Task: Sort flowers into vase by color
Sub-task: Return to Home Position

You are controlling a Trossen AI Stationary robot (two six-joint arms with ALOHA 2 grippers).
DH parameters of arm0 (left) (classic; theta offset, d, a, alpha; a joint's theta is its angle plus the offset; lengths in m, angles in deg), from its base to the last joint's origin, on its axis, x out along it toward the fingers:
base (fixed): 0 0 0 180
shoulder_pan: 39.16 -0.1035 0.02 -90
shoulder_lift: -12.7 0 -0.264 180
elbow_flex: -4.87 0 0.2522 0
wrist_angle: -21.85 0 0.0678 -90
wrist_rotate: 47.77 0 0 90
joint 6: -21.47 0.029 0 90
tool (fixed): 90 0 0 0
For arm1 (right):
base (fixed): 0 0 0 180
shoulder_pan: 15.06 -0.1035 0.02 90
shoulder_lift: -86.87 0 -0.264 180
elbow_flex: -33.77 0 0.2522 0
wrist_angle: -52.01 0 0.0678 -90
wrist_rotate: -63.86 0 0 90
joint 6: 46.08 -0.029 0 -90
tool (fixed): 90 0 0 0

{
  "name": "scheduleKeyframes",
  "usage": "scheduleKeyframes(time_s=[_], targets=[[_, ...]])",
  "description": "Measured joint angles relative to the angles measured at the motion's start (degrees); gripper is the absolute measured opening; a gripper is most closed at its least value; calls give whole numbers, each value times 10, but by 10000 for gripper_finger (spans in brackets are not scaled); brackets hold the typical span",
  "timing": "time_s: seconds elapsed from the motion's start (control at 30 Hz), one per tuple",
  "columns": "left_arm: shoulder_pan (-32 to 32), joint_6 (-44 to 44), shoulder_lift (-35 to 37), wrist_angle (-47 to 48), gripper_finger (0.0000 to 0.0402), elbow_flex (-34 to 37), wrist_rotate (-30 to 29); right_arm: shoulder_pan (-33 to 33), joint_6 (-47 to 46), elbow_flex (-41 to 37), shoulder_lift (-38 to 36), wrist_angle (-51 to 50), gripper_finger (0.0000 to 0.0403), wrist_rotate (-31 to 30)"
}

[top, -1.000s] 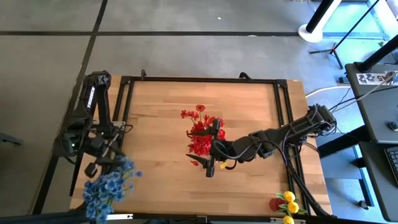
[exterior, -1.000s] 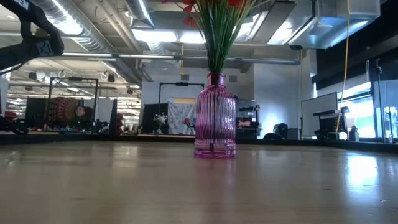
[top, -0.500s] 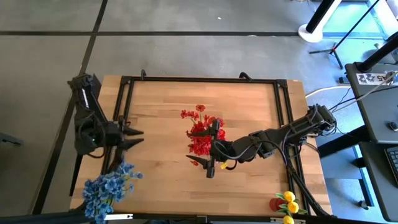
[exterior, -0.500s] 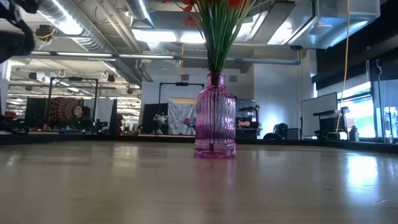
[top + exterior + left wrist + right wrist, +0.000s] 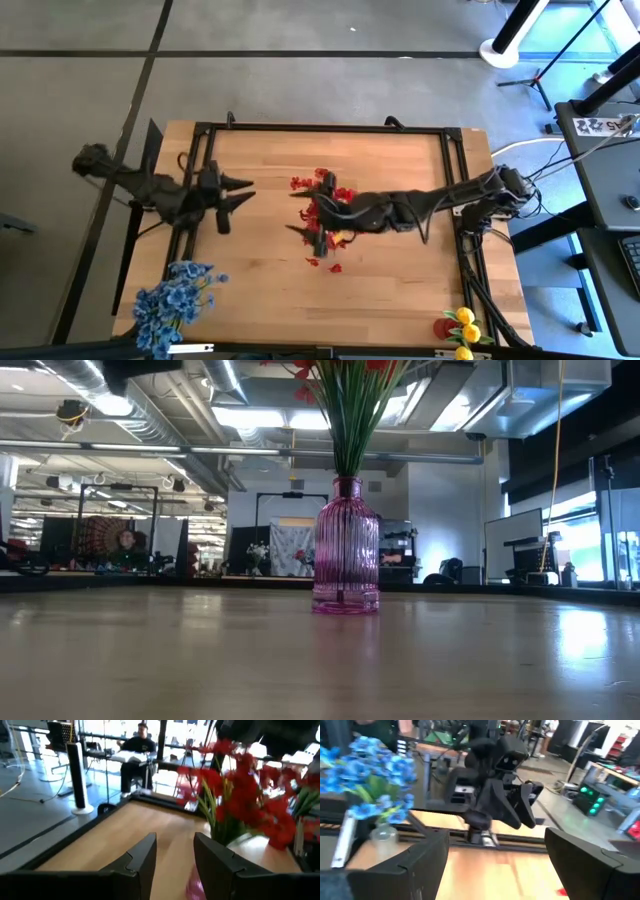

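1. Blue flowers: a full bunch in the transparent vase, at the corner of the tabletop that lies lower left in the high view. Nothing hangs over them now, so the blue lot appears sorted.
2. Left end effector: within the last second it has moved away from the blue bunch and swung in from the left edge. It points across the tabletop, with its fingers moderately parted and holding nothing.
3. Red flowers: bunched in the pink ribbed vase at mid-tabletop. A few red blooms hang low from the bunch.
4. Right end effector: it is over the red bunch, on an arm stretched in from the right edge. It has shifted toward the bunch's left side, and its fingers are wide and empty.
5. Yellow flowers: at the lower right corner, partly cut off, so their container cannot be told.
6. Reading: no whole sprig shows unsorted, and the left arm's move away from the blue bunch suggests the job is closing.
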Motion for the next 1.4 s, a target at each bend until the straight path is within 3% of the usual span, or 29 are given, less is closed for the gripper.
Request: scheduleKeyframes(time_s=[0.2, 0.37, 0.57, 0.8, 0.93, 1.1, 1.17, 1.3, 1.4], targets=[[-180, 22, -9, -52, 128, 11, 160, 34, 40, 0, -18, 13, 325, 4], [-275, 28, -5, -125, 128, 74, 252, 47, 61, -23, -70, 8, 325, 5], [-312, 44, 21, -177, 127, 143, 324, 66, 59, -155, -185, 40, 325, -9], [-312, 49, 95, -157, 127, 172, 381, 68, 41, -364, -398, 70, 325, -56], [-312, 43, 116, -157, 127, 173, 361, 68, 6, -464, -519, 69, 325, -57], [-312, 17, 122, -175, 127, 173, 307, 69, -15, -565, -612, 65, 325, -61], [-312, -10, 122, -169, 127, 173, 301, 69, -32, -600, -630, 67, 325, -61], [-312, 23, 122, -203, 127, 206, 301, 73, -86, -669, -624, 70, 325, -58], [-312, 34, 131, -248, 127, 244, 305, 90, -90, -721, -597, 141, 325, -40]])
